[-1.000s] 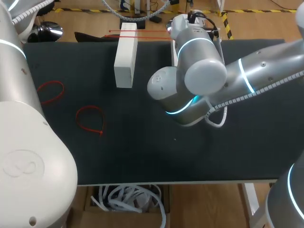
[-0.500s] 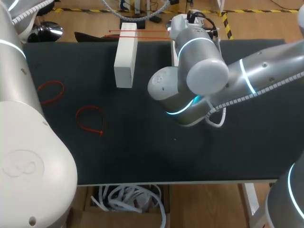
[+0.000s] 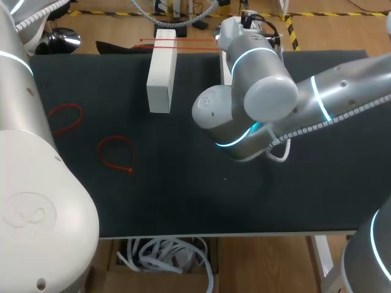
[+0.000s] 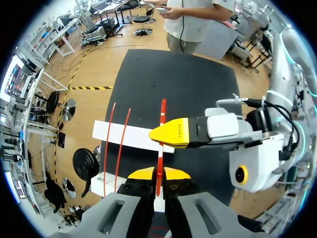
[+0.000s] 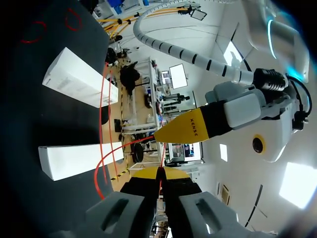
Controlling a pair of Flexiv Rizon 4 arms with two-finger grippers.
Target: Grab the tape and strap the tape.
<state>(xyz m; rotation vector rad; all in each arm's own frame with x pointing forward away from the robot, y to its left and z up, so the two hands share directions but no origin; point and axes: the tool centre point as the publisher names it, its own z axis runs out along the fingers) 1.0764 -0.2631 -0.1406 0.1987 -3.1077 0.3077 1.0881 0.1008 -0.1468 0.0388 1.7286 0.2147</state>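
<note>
One red tape in both left pincer and right pincer

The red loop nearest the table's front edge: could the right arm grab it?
Probably not yet: the way to the red loop looks free, but the right gripper is shut on a red strap.

Yellow fingertip: carrying one short line of small dark capitals along its side, seen from the right wrist; letters not coming through clearly enough to trust.
White box: showing faint grey print on its long face, lying on the dark table; far too small for reading.
Numbers: nothing coming through as a legible figure on the box or the fingertip.
Readable wording overall: none resolving well enough in any view.
</note>
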